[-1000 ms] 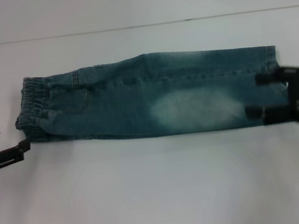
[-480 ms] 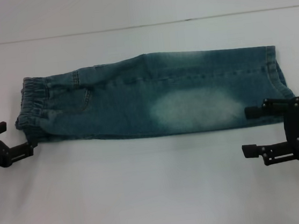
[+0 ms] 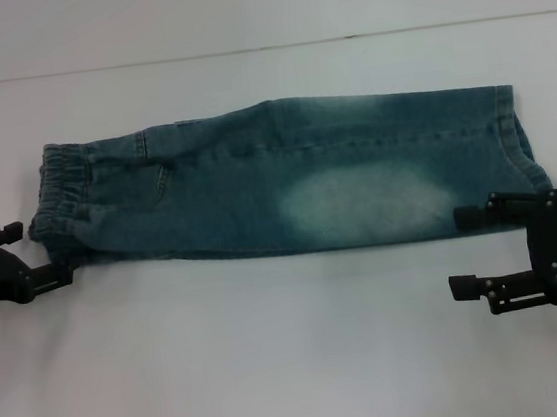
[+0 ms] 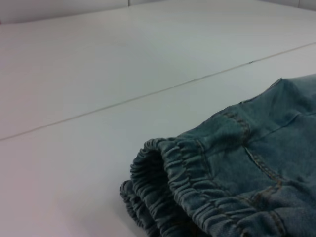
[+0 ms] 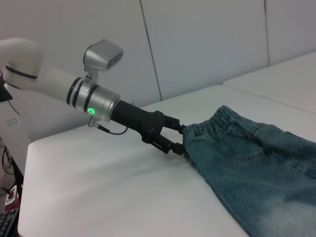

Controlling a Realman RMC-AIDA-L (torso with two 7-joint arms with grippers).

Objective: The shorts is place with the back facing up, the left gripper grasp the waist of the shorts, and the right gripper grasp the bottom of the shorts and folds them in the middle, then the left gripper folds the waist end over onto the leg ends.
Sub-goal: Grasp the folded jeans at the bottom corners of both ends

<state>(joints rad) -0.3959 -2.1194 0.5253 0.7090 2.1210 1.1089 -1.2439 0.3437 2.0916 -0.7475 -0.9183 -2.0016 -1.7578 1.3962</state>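
Note:
The blue denim shorts point(image 3: 285, 178) lie flat on the white table point(image 3: 275, 350), folded lengthwise. The elastic waist point(image 3: 60, 193) is at the left and the leg ends point(image 3: 512, 137) are at the right. My left gripper point(image 3: 30, 255) is open at the near corner of the waist, its fingertips just reaching the cloth. From the right wrist view the left gripper point(image 5: 174, 136) has its jaws spread at the waistband edge. My right gripper point(image 3: 468, 250) is open at the near side of the leg ends and holds nothing. The left wrist view shows the gathered waist point(image 4: 182, 187) close up.
A seam line in the table point(image 3: 240, 51) runs across behind the shorts. Bare white surface stretches in front of the garment. A panelled wall point(image 5: 207, 44) stands behind the table in the right wrist view.
My right gripper has come off the leg ends toward the table's front and stands open. My left gripper has edged closer to the waist.

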